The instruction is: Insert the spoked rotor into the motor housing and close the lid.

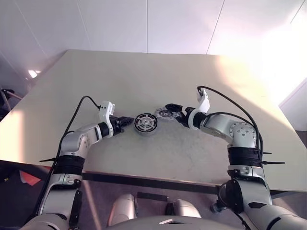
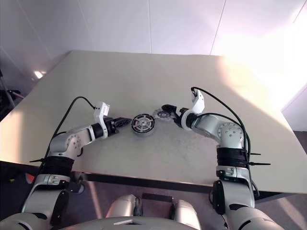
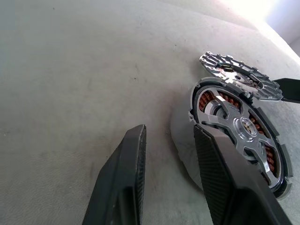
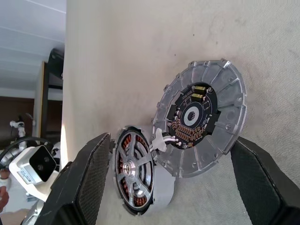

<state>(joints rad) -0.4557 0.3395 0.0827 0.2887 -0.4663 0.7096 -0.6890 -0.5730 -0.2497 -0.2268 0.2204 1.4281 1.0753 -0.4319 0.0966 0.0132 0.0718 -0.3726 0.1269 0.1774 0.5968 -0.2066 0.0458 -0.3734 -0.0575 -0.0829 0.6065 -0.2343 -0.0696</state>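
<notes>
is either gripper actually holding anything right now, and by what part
Nothing is held. The right gripper stands open, straddling the lid without touching it. The left gripper is empty beside the motor housing.

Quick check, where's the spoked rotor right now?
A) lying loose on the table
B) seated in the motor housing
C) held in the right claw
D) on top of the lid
B: the spoked rotor sits inside the motor housing, copper windings showing between its spokes, while the lid lies alongside.

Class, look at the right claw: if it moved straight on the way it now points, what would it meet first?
Most likely the lid: the right claw stands open with the disc lying between its fingers. The motor housing, rotor already inside, sits just beyond; depth is uncertain.
</notes>
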